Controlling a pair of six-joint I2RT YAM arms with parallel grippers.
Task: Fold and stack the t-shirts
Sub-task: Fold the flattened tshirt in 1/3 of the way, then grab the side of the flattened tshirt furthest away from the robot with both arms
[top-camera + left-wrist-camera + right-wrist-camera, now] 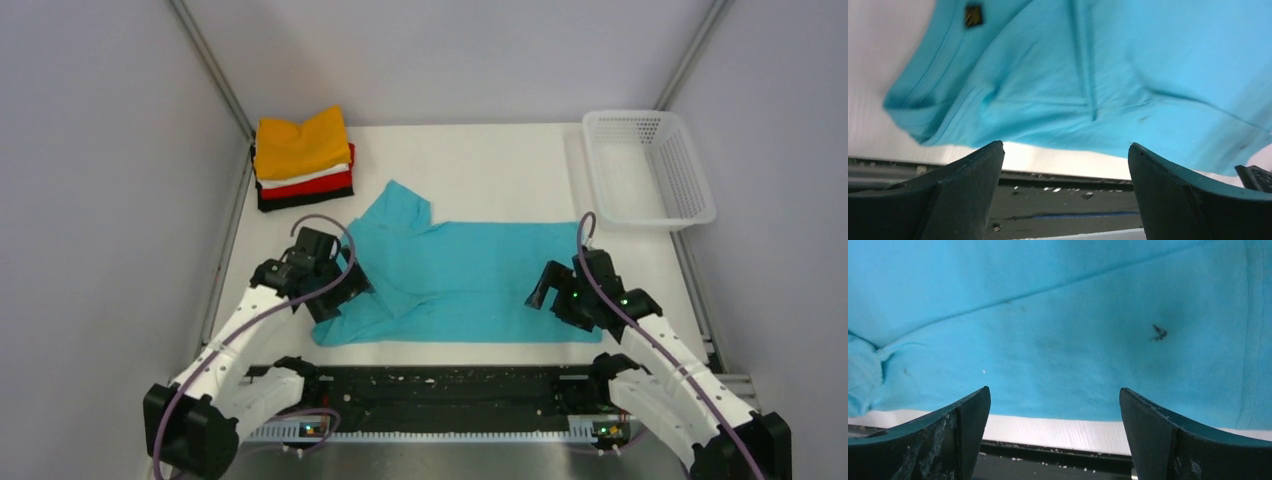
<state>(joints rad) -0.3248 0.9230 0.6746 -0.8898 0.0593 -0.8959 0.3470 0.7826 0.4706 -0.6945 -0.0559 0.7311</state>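
Nearest the arms, the left claw and right claw both stand spread wide and hold nothing, one over each end of the teal t-shirt's near edge. That shirt lies mid-table, mostly flat, its left side turned in and a sleeve poking out towards the far left; it looks only part-folded and not yet stacked. Beyond it, at the far-left corner, the stack sits unfinished: orange over white, red and black.
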